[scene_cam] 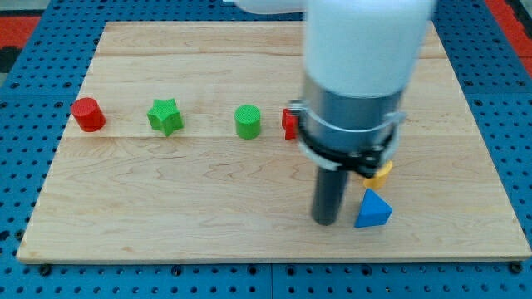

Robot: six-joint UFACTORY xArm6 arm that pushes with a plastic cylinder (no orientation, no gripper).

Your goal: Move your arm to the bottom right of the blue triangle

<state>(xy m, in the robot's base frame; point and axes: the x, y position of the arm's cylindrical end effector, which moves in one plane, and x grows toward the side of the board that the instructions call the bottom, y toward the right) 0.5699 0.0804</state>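
Wood board (pixel 166 191), pale and grained, carries smooth plastic blocks: a red cylinder (pixel 87 114), green star (pixel 165 116), green cylinder (pixel 247 121), a red block (pixel 288 124) half hidden, and a yellow block (pixel 379 172) behind the arm. The blue triangle (pixel 372 209) lies near the board's near right, apex pointing up, its long axis unclear. My tip (pixel 326 221), a bare dark rod with no pincer to open or close, stands just beside it on the left.

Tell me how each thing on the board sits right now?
My tip: on the board, just left of the blue triangle.
Blue triangle: upright, beside the tip.
Yellow block: partly hidden behind the arm.
Red block: half hidden by the arm.
Green cylinder: upright, alone.
Green star: flat, alone.
Red cylinder: upright, alone.
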